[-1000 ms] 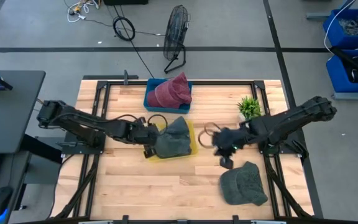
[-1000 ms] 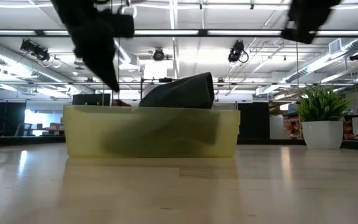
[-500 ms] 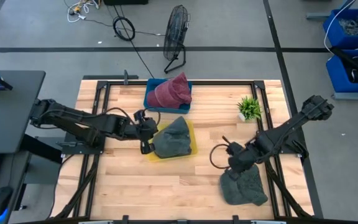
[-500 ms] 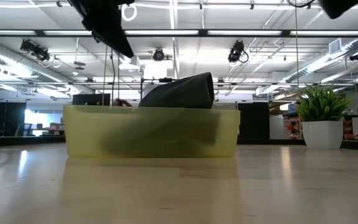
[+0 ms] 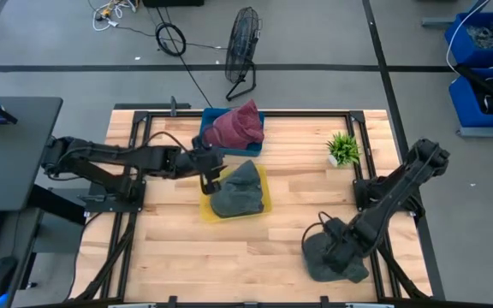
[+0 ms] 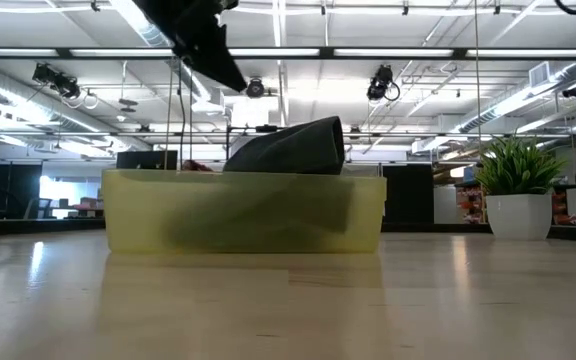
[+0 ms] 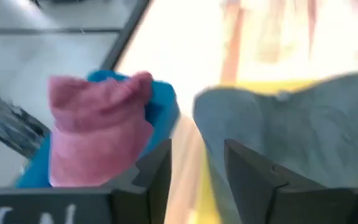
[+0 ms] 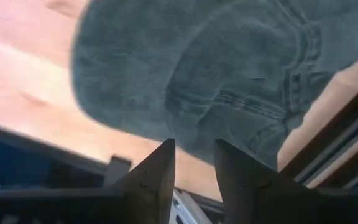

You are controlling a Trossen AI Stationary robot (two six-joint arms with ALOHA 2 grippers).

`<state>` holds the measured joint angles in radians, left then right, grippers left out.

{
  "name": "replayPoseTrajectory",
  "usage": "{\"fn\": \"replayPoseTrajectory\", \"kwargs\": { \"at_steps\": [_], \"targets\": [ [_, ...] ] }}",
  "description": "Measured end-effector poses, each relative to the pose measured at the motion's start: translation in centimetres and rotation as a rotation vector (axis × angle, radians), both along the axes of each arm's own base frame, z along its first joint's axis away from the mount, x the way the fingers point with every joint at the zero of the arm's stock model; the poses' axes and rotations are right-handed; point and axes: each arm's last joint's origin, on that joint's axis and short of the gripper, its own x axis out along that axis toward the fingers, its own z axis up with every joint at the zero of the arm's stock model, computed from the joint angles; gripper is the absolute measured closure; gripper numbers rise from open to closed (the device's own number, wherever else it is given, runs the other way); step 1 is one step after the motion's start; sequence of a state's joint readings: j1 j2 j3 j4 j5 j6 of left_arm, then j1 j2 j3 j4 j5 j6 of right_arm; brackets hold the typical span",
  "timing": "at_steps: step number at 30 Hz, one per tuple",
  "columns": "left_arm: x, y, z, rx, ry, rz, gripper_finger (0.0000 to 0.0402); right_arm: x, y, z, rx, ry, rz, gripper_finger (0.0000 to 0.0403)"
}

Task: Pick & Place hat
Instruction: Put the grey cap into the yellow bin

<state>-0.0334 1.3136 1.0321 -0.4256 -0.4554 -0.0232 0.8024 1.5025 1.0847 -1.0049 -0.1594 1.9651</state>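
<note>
A wooden table (image 5: 255, 244) in a black frame stands on a grey concrete floor (image 5: 315, 34) crossed by dark lines. Beyond the table, a black floor fan (image 5: 243, 38) and coiled cable (image 5: 171, 38). Blue bins (image 5: 486, 60) stand beside the table's far corner. Strip lights (image 6: 408, 52) line the ceiling overhead.

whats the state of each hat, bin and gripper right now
grey hat on the table: lying loose on the wood, right gripper over it, fingers open
grey hat in the yellow bin: heaped above the rim
yellow bin: upright
red hat: piled in the blue bin
left gripper: open, empty, beside the yellow bin
</note>
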Motion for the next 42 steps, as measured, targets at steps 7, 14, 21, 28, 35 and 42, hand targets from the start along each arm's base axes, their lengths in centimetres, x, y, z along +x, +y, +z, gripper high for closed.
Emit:
{"fn": "replayPoseTrajectory", "kwargs": {
  "at_steps": [7, 14, 21, 28, 35, 42],
  "targets": [
    [0.4, 1.7, 0.6, 0.040, -0.058, 0.013, 0.0235, 0.6, 1.4, -3.1, -0.092, 0.082, -0.058, 0.0288],
    [0.4, 2.3, 0.7, 0.040, -0.059, 0.032, 0.0234, 1.6, 1.9, -6.3, -0.170, 0.152, -0.062, 0.0289],
    [0.4, 2.3, 0.6, 0.038, -0.060, 0.030, 0.0234, 2.5, 2.0, -7.5, -0.200, 0.095, -0.004, 0.0342],
    [0.4, 2.3, 0.6, 0.038, -0.060, 0.030, 0.0234, 3.0, 1.9, -7.4, -0.170, 0.052, 0.086, 0.0387],
    [0.4, 2.3, 0.6, 0.027, -0.066, 0.039, 0.0234, 3.2, -0.1, -2.7, -0.189, -0.192, 0.087, 0.0397],
    [0.4, 2.2, 0.6, -0.021, -0.096, 0.074, 0.0234, 2.3, -3.4, 3.2, -0.424, -0.613, 0.049, 0.0400]
  ]
}}
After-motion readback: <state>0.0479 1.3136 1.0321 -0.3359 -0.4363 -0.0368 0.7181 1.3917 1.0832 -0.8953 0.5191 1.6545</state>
